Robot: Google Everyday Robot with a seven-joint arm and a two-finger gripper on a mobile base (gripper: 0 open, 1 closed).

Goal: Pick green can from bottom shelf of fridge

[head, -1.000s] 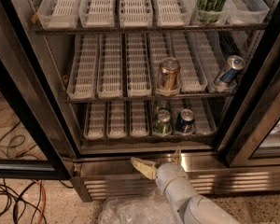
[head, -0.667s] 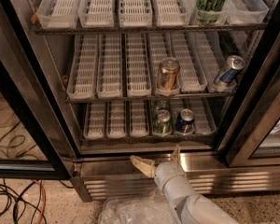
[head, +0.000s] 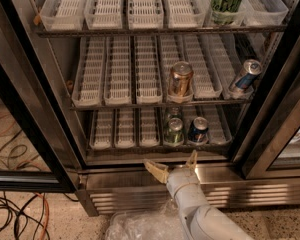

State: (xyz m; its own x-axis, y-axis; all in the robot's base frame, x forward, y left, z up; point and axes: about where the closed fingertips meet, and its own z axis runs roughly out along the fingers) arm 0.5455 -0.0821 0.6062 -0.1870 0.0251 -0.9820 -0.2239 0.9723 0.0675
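**Moving slowly forward: gripper open below the green can, approach under way**

Item 1. Crumpled clear plastic sheet (head: 140,226), on the floor, well below the green can (head: 174,131) and nearest to me.

Item 2. Gripper (head: 170,158), just below the green can and slightly left of it, level with the fridge (head: 20,84) sill. I read its two tan fingers (head: 155,170) as spread apart and holding nothing. Change over the last second: a slight move forward. The arm sits slightly farther forward with the same spread. I take this as the start of the reach, so the pick is just begun.

Item 3. Ribbed steel base (head: 250,194), below the green can, behind the gripper's wrist.

Item 4. Bottom shelf (head: 125,134), carrying the green can upright in a white lane tray at the front edge. All cans here are unmoved from the earlier frames.

Item 5. Dark blue can (head: 198,130), just beside the green can on its right.

Item 6. Second green can (head: 174,114), directly behind the green can in the same lane.

Item 7. Copper can (head: 180,79), one rack above the green can.

Item 8. Tall green-and-black can (head: 227,1), two racks above the green can, to the right.
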